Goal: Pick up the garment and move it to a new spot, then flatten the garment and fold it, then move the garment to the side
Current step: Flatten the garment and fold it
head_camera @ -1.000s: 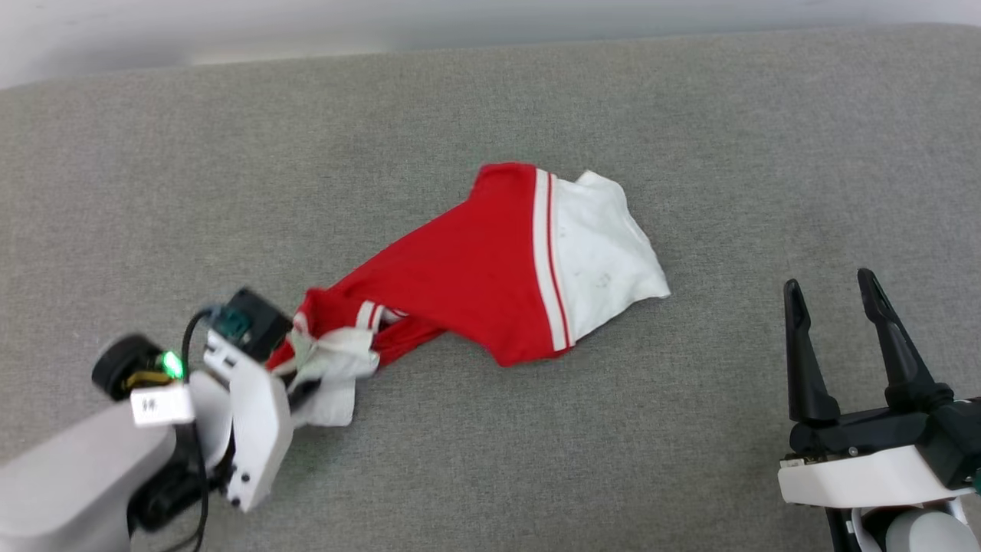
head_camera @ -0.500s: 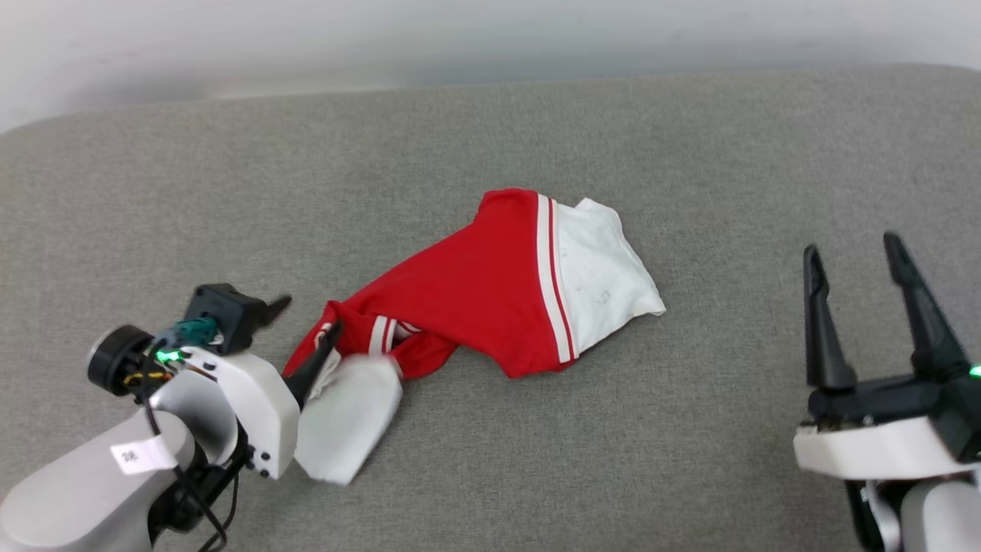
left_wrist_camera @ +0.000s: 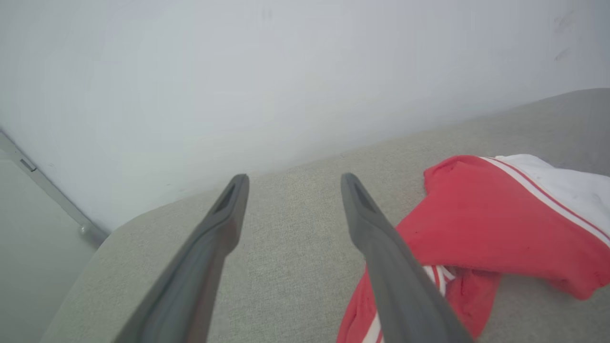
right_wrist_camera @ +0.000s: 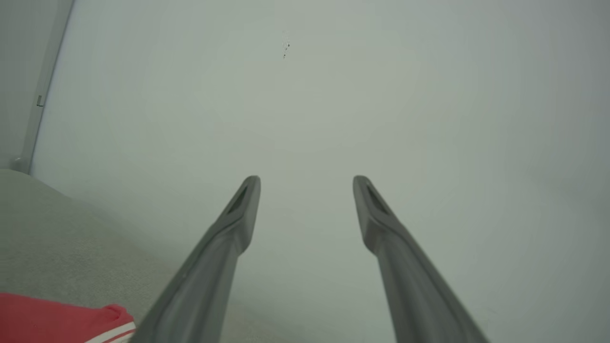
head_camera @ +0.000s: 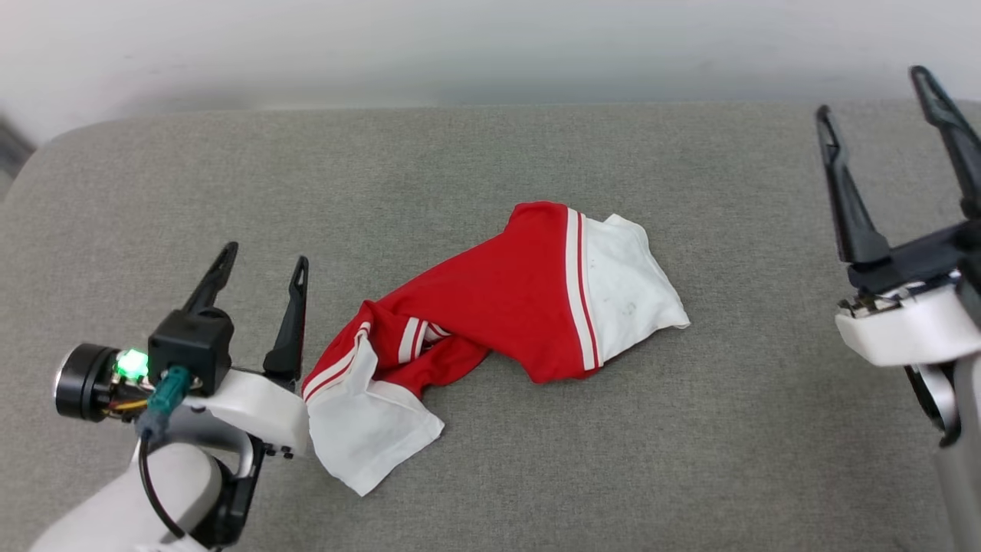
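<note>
Subject: the garment [head_camera: 506, 299], a red T-shirt with white short sleeves and red-and-white striped trim, is found lying crumpled and twisted on a grey upholstered surface [head_camera: 536, 475], roughly at its middle.

Orientation: the long axis is seen in the head view to run diagonally, from lower left to upper right. One white sleeve [head_camera: 368, 437] is spread flat at the lower-left end; the other white sleeve [head_camera: 632, 284] closes the upper-right end. The red body between them is narrowed and folded on itself towards the left.

Left gripper [head_camera: 266, 254]: the fingers [head_camera: 290, 322] are spread apart with nothing between them. The garment is placed to their right; its lower-left end lies just beside the gripper's white housing, and whether the two touch cannot be told.

Right gripper [head_camera: 871, 92]: the fingers are likewise parted and empty, held at the right edge of the surface, well apart from the garment.

Views compared: the garment's whole outline with both sleeves is given by the head view. In the left wrist view the left gripper [left_wrist_camera: 294, 177] is seen from behind, with the red body and far sleeve [left_wrist_camera: 476, 214] to the right of the right-hand finger and a pale wall [left_wrist_camera: 238, 71] beyond. In the right wrist view the right gripper [right_wrist_camera: 306, 178] is pointed at the wall, and a red corner with a white stripe [right_wrist_camera: 57, 317] is recorded at the lower left
</note>
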Motion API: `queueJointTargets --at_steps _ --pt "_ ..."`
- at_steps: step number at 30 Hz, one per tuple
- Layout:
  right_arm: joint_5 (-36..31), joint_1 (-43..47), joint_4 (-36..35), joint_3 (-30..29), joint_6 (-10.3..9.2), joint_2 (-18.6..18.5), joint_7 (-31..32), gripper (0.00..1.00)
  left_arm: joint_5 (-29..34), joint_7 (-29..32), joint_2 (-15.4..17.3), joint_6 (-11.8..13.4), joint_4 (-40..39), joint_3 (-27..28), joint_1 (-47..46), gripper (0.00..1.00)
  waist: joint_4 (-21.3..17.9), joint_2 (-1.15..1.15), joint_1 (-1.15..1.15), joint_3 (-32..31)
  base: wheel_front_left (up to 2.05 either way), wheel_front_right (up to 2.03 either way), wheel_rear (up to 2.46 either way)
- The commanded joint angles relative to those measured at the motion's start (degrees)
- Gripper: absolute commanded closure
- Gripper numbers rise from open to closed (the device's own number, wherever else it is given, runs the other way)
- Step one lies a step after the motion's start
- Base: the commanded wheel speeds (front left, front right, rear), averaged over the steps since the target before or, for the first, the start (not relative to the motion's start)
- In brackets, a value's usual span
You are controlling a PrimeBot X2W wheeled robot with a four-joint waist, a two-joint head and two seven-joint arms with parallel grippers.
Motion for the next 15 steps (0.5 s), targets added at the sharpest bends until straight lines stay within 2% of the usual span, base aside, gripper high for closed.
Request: queueJointTargets --at_steps 1,4,6,10,15 --pt "0.39 -1.29 1.26 1.10 -0.04 -0.97 -0.08 0.00 1.18 -0.36 -0.91 0.74 -0.53 1.30 1.67 0.00 0.24 0.00 0.00 -0.01 0.00 0.00 0.00" --pt "4.83 -5.53 5.69 6.08 -0.04 -3.44 2.02 0.00 5.62 -0.27 -3.33 2.22 -2.36 6.40 5.67 0.00 0.90 0.00 0.00 0.09 0.00 0.00 0.00" --pt "7.94 -8.58 7.18 10.51 -0.05 -6.15 6.32 0.00 8.26 -0.28 -5.45 2.58 -3.51 9.89 8.71 0.00 1.17 0.00 0.00 0.30 0.00 0.00 0.00" --pt "16.01 -14.09 8.32 21.25 -0.05 -11.12 18.97 0.00 13.38 -0.29 -9.48 2.75 -5.40 17.08 14.18 0.00 1.66 0.00 0.00 1.13 0.00 0.00 0.00" --pt "28.22 -21.56 8.86 34.81 -0.05 -17.65 36.14 0.00 18.56 -0.30 -15.15 0.46 -6.53 24.02 18.67 0.00 2.65 0.00 0.00 3.13 0.00 0.00 0.00"
